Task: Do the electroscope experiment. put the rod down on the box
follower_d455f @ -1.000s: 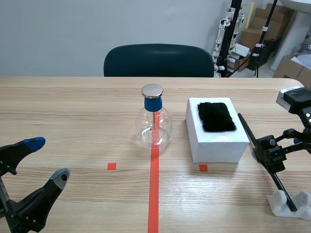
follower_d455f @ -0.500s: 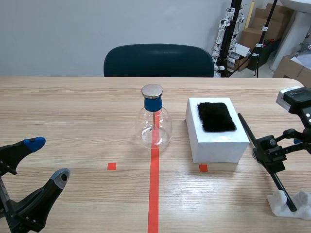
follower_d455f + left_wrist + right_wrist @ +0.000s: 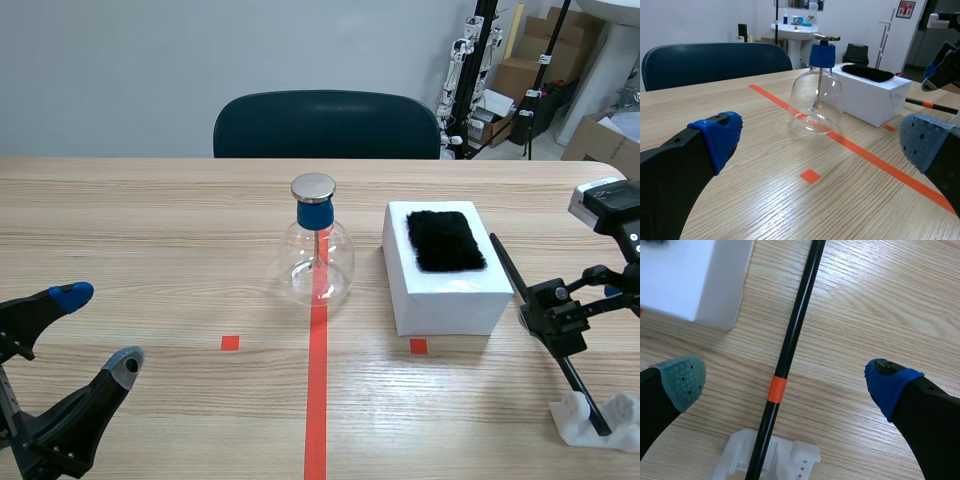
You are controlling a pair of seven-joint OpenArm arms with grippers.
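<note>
Low at the left of the counter (image 3: 180, 230), the left tool (image 3: 98, 330) stands released, fingers wide, with the glass electroscope (image 3: 317, 255) well ahead of it. Right of that sits the white box (image 3: 450, 295), topped by a black fur pad (image 3: 445, 240). Farther right, the right tool (image 3: 786, 381) hangs released over the black rod (image 3: 790, 345), which lies between its spread pads, touching neither, its near end in a white holder (image 3: 800, 457).

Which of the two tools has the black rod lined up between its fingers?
The right tool: it is open, with the black rod running between its two fingers. The left tool, also open, is at the table's other side.
</note>
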